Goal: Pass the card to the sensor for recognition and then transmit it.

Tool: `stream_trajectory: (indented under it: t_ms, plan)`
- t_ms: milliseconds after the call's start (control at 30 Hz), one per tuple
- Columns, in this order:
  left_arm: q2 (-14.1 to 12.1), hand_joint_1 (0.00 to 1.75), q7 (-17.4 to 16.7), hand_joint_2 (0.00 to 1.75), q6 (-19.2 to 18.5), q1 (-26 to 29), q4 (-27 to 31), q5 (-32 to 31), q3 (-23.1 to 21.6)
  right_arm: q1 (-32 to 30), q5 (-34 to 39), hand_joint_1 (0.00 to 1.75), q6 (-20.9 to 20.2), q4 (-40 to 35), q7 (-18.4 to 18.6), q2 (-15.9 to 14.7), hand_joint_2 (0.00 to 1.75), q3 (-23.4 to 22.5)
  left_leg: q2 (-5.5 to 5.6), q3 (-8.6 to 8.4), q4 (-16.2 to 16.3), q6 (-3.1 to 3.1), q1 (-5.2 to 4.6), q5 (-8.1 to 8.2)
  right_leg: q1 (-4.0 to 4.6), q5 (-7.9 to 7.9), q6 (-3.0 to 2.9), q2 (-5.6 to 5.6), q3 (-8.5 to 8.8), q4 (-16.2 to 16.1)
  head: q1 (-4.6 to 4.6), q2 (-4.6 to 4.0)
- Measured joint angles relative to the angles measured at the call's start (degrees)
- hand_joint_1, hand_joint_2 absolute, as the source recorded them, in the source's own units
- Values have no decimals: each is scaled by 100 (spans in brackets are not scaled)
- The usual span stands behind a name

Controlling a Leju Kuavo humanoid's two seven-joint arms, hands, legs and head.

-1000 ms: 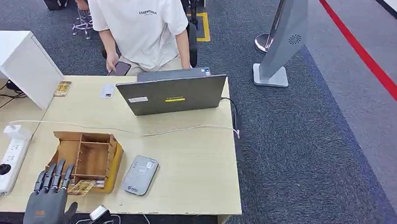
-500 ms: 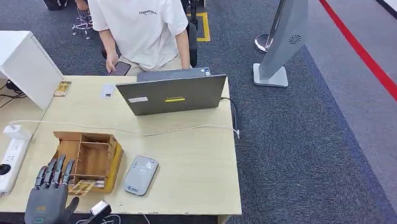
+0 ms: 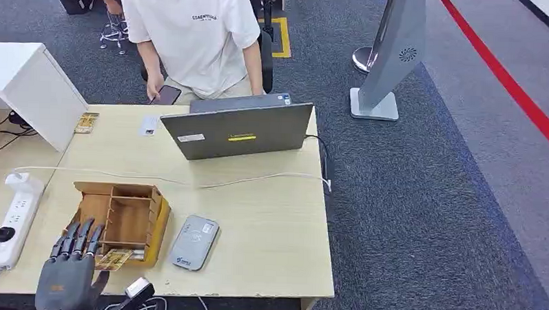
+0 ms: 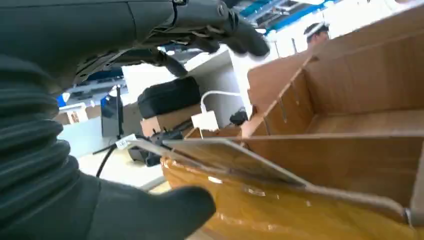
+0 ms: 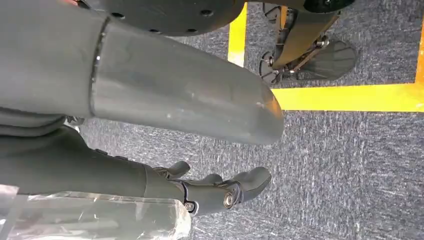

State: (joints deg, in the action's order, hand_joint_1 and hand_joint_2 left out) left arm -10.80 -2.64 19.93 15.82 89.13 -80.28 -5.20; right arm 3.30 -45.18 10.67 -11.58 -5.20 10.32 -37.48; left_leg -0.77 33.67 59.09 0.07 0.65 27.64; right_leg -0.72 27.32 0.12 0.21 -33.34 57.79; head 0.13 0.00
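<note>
Head view:
L hand [image 3: 66, 275]: at near-left table edge, fingers spread & extended over front-left corner of wooden organizer [image 3: 121, 218]; thumb out to the side, nothing held.
Card [image 3: 113, 260]: patterned, yellowish, lying at organizer's front edge, just beside L fingertips; contact can't be told.
Sensor [image 3: 194, 242]: flat grey reader on table [image 3: 269, 224], just right of organizer, apart from card.
Laptop [image 3: 237, 131]: open, back toward robot, far side of table; white cable [image 3: 188, 181] runs across table between it & organizer.
Person [image 3: 193, 35]: white T-shirt, seated behind laptop, holding a phone.
Power strip [image 3: 13, 218]: white, left of organizer.

L wrist view:
L hand [image 4: 150, 65]: dark fingers stretched out above, thumb [image 4: 150, 215] below, wide gap between, empty.
Card [image 4: 230, 160]: thin, flat, sticking out from organizer [image 4: 360, 95] front over yellow taped edge; lies between fingers & thumb, not pinched.

R wrist view:
R hand [image 5: 210, 192]: hanging over grey carpet w/ yellow floor line [image 5: 350, 97]; fingers loosely bent, apart, holding nothing.
</note>
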Motion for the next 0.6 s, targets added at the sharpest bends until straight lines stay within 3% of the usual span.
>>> stream_trajectory:
  t_ms: [600]
  plan:
    - [-39, 175, 109, 175, -282, 4, -28, 314, 0, 1, -100, 0, -29, -2, -28, 0, 0, -26, 0, -1, 0, 0, 0, 0, 0, 0, 0, 0, 1, 0, 0, 0]
